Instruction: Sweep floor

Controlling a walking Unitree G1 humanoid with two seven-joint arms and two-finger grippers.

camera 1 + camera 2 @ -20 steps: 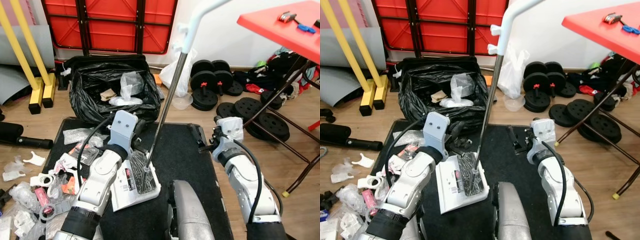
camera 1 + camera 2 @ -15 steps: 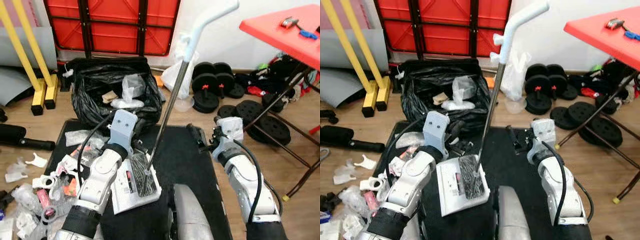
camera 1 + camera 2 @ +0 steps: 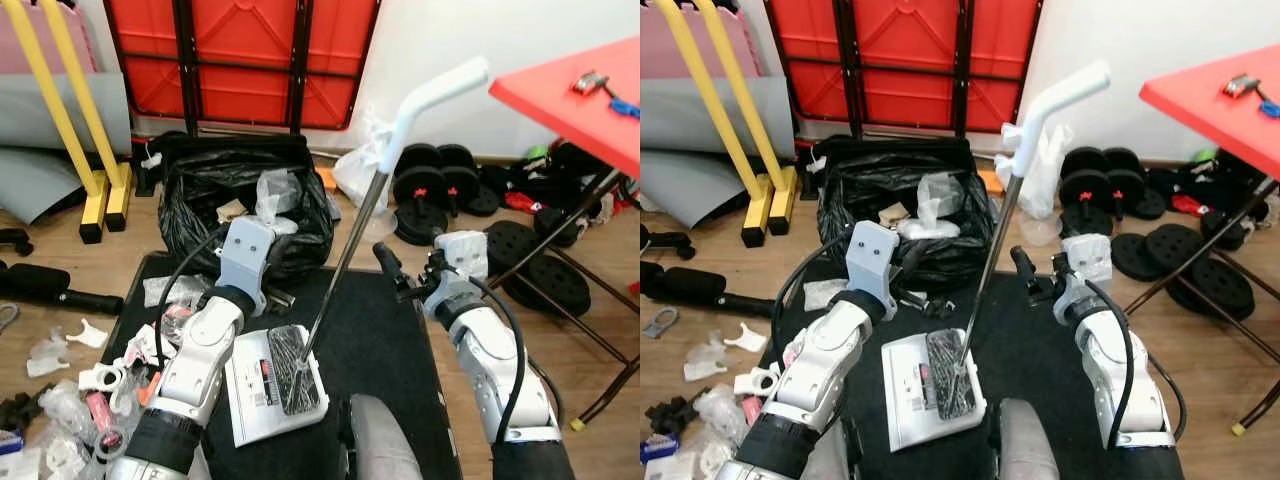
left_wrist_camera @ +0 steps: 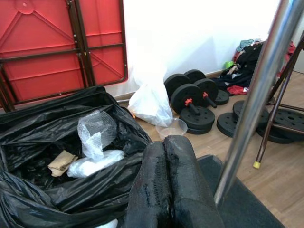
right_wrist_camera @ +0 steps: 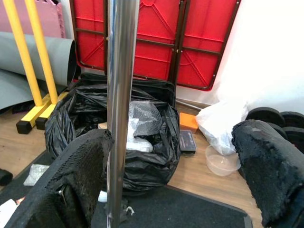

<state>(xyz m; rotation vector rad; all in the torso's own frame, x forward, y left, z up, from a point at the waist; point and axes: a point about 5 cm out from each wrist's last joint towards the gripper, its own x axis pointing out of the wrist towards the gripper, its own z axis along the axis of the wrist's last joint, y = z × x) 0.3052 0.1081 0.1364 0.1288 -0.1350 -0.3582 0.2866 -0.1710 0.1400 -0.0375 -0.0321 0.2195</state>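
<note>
The left tool (image 4: 168, 185) has its two black fingers pressed flat together with nothing between them. It sits at the near rim of the black rubbish bag (image 3: 200, 205), whose mouth gapes just ahead of it with crumpled plastic and paper inside. The dustpan's steel pole (image 3: 340, 270) rises just to the right of this tool, close beside the fingers and clear of them, tilting up to a white angled handle (image 3: 430, 95). The white dustpan (image 3: 275, 380) lies behind and below the left tool on the black mat (image 3: 385, 330), with a flat, dark, plastic-wrapped piece on it.

The right tool (image 5: 180, 171) stands spread wide, both fingers to the right of the pole without closing on it; the pole passes just beside one finger. Ahead of the right tool the mat's far edge gives way to bare wood floor (image 3: 350, 225), where a clear plastic bowl (image 5: 223, 160) and a white plastic bag (image 5: 221, 124) lie. To its right, black weight plates (image 3: 540, 260) and the red table (image 3: 570, 95) legs narrow the room. Left of the left tool, white litter (image 3: 85, 380) crowds the mat's edge.
</note>
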